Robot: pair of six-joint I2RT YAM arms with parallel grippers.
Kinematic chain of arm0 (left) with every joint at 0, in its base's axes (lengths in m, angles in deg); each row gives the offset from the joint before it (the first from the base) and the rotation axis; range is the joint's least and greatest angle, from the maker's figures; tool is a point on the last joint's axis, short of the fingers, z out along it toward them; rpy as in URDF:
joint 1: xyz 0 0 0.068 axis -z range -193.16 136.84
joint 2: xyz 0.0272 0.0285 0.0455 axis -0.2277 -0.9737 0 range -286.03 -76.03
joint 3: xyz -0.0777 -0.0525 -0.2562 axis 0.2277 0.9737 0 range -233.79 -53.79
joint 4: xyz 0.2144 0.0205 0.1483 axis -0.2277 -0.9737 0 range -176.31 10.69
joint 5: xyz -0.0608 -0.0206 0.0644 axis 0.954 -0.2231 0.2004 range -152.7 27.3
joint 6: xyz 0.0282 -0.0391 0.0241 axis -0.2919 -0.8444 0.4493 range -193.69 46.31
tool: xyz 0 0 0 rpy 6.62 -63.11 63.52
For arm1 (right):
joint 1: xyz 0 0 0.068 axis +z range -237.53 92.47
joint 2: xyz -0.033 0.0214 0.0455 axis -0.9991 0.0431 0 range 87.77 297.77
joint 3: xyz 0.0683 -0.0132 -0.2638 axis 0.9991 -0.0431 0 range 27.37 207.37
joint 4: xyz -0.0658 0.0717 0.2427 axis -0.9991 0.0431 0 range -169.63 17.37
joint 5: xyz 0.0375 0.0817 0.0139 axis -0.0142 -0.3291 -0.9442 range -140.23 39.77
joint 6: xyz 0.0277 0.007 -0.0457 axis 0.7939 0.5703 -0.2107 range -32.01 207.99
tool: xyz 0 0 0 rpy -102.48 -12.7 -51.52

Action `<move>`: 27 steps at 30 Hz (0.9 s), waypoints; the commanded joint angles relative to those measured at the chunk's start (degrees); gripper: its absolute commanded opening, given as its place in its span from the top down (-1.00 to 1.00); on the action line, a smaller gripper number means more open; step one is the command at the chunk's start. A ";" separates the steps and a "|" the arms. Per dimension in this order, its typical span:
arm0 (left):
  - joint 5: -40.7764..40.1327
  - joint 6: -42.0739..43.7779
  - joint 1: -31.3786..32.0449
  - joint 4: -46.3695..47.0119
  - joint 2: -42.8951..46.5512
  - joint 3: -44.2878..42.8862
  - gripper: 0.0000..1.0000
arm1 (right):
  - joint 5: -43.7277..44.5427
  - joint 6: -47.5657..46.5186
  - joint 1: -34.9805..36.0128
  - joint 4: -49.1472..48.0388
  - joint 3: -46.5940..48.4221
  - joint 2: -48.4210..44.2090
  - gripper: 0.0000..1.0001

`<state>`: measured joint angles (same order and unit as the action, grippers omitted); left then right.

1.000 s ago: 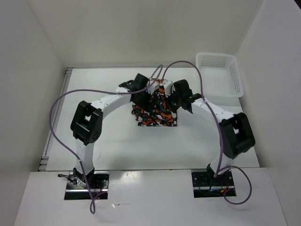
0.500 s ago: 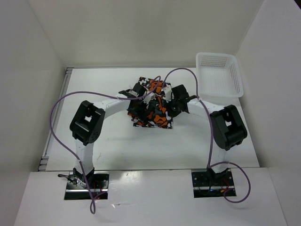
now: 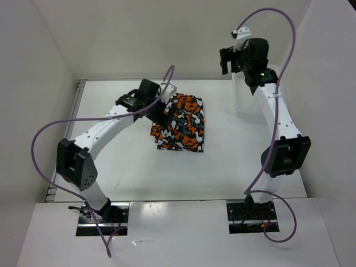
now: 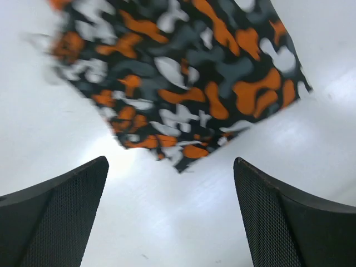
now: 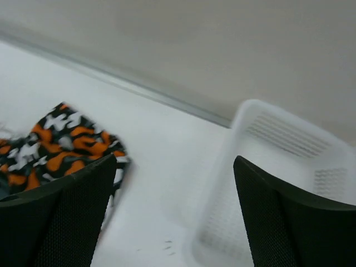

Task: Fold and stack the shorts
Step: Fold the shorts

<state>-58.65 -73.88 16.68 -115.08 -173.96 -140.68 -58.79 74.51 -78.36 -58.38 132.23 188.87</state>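
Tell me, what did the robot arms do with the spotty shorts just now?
Both let go. The right end effector lifted off the shorts and swung up and away to the far right, near the basket. The left end effector drew back to the shorts' left side, open. The shorts went from bunched under the arms to lying flat and folded. The arm bases and the table stayed put.

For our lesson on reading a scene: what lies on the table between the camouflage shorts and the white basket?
Nothing: bare white table separates the shorts from the basket, seen in the right wrist view.
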 commanded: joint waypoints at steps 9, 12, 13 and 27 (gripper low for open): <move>4.18 0.19 -36.76 6.50 14.51 5.92 -1.00 | 13.30 -6.21 -10.30 9.59 -11.16 -15.04 -1.00; 3.08 0.19 -39.16 7.03 21.96 15.76 -1.00 | 9.45 -6.21 -15.13 14.23 -12.40 -18.65 -1.00; 2.54 0.19 -39.16 7.55 23.04 17.79 -1.00 | 7.35 -6.21 -16.28 15.82 -12.92 -20.05 -1.00; 3.68 0.19 -42.50 8.61 31.74 29.05 -1.00 | 5.05 0.11 -14.88 19.53 -29.18 -35.09 -1.00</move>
<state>-55.96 -73.90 -25.63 -108.50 -144.74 -112.24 -54.44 72.24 -93.24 -38.01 104.38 156.52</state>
